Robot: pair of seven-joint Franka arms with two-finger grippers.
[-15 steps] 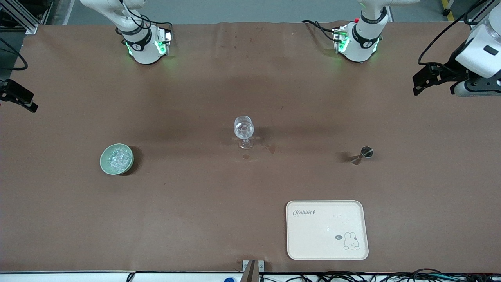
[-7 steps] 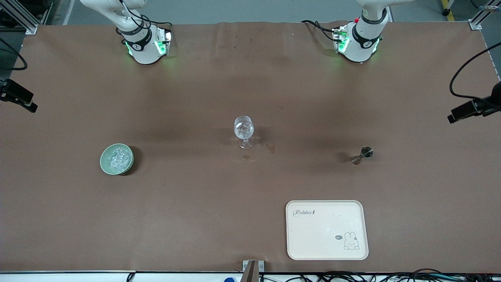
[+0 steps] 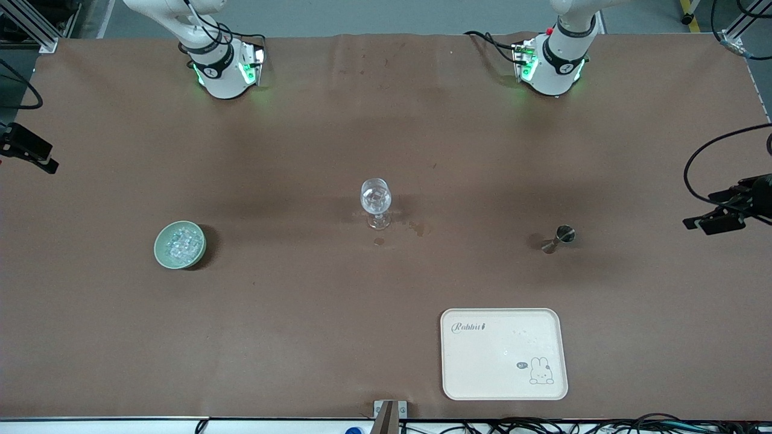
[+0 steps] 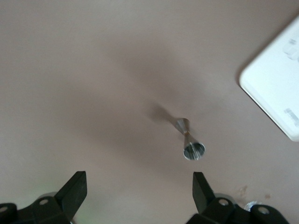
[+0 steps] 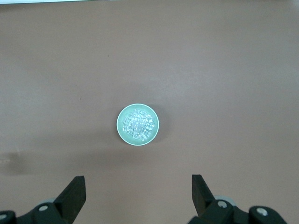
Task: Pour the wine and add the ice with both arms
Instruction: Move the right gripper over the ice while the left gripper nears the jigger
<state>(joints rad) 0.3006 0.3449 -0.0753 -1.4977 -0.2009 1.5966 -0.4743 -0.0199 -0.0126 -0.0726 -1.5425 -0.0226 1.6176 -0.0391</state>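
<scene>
The ice (image 3: 180, 242) fills a pale green bowl (image 3: 161, 252) toward the right arm's end of the table. The bowl also shows in the right wrist view (image 5: 120, 130), with the ice (image 5: 138, 123) in it. A clear stemmed glass (image 3: 376, 202) stands mid-table with a few cubes inside. A small metal jigger (image 3: 558, 237) stands toward the left arm's end and shows in the left wrist view (image 4: 189, 142). My left gripper (image 3: 708, 211) (image 4: 139, 186) is open and empty, high over the table's edge near the jigger. My right gripper (image 3: 42, 160) (image 5: 138, 189) is open and empty, high over the table's edge near the bowl.
A cream tray (image 3: 504, 354) with a rabbit print lies nearer the front camera than the jigger; its corner shows in the left wrist view (image 4: 275, 88). Wet spots (image 3: 417, 228) mark the mat beside the glass.
My left gripper has swung along the table's edge at the left arm's end, lower in the front view, level with the jigger. The right arm has not moved.
</scene>
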